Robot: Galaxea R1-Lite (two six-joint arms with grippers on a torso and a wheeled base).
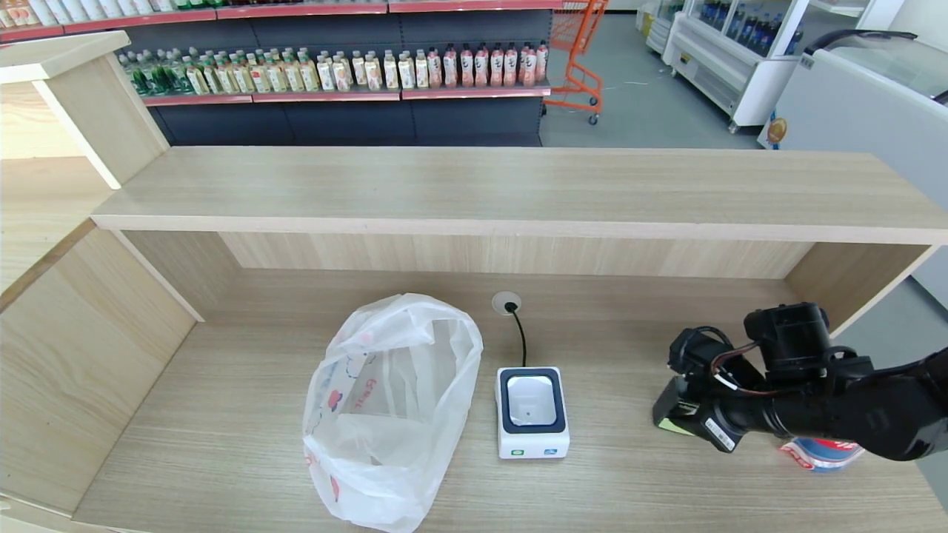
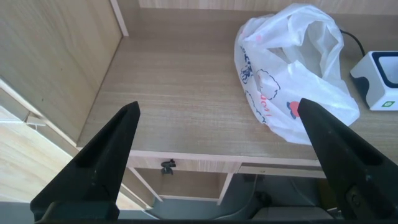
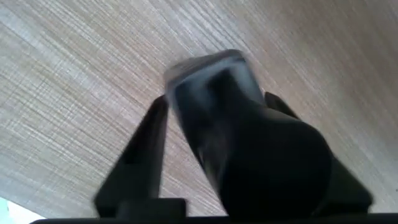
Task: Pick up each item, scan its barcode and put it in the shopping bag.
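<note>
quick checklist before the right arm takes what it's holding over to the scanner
1. Dark item sits between the right gripper's fingers: ok.
2. Barcode side turned toward the scanner: cannot tell, the item shows blurred and dark.
3. Scanner window uncovered: ok.
4. Counter between the right gripper and the scanner is bare: ok.
5. Shopping bag mouth open, beside the scanner: ok.
6. Left gripper open, holding nothing, apart from the bag: ok.
</note>
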